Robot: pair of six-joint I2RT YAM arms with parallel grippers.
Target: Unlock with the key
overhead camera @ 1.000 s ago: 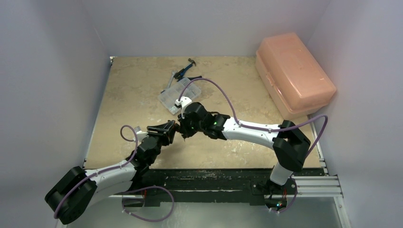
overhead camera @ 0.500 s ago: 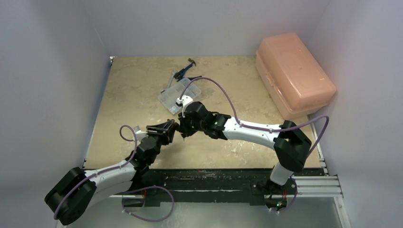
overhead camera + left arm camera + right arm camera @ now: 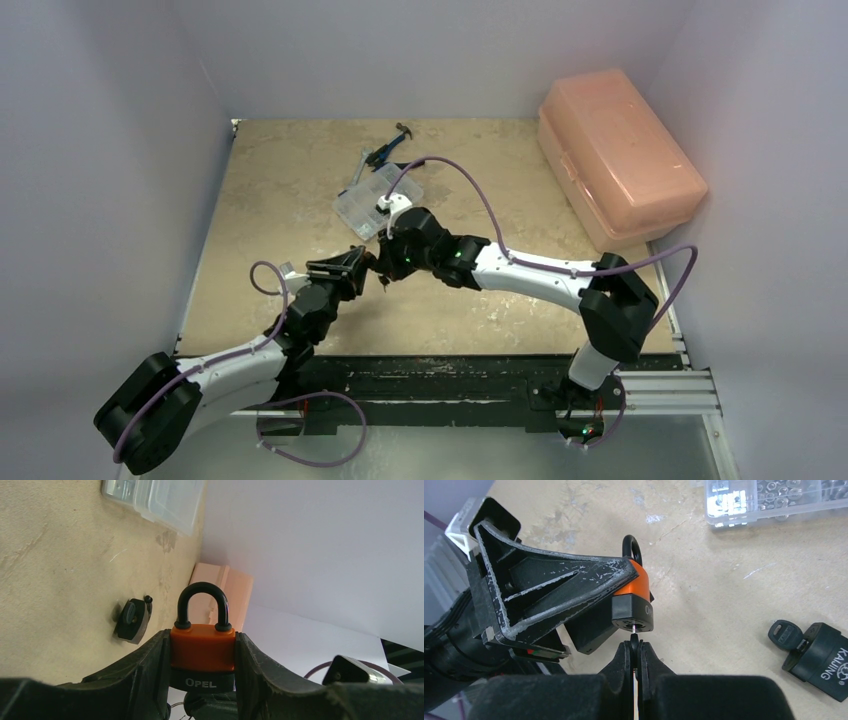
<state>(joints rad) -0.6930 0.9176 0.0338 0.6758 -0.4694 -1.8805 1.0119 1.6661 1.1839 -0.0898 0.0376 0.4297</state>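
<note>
Near the middle of the table [image 3: 262, 205], the top view showed my two arms reaching toward each other. My left gripper [image 3: 350, 268] and right gripper [image 3: 386, 272] were almost tip to tip. Toward the far edge lay one clear parts box [image 3: 370, 202], with one pair of blue pliers [image 3: 386, 152] just beyond it. One salmon plastic case [image 3: 620, 150] filled the far right corner.

At my left wrist, both fingers were clamped on the sides of one orange padlock [image 3: 202, 647]. Its black shackle stood upright and closed, and its black base sat down between the fingers. One black padlock [image 3: 131, 621] lay on the table beyond it, apart from it. Past that I saw the clear box and the salmon case, one of each.

At my right wrist, my jaws were pressed together on one key [image 3: 634, 630]. Only a thin sliver of its blade showed, and the tip was at the keyhole in the orange padlock's base. I could not tell how far in it sat. The black padlock lay off to the right with a second, black-headed key [image 3: 783, 631] at its end. That made two padlocks and two keys.
</note>
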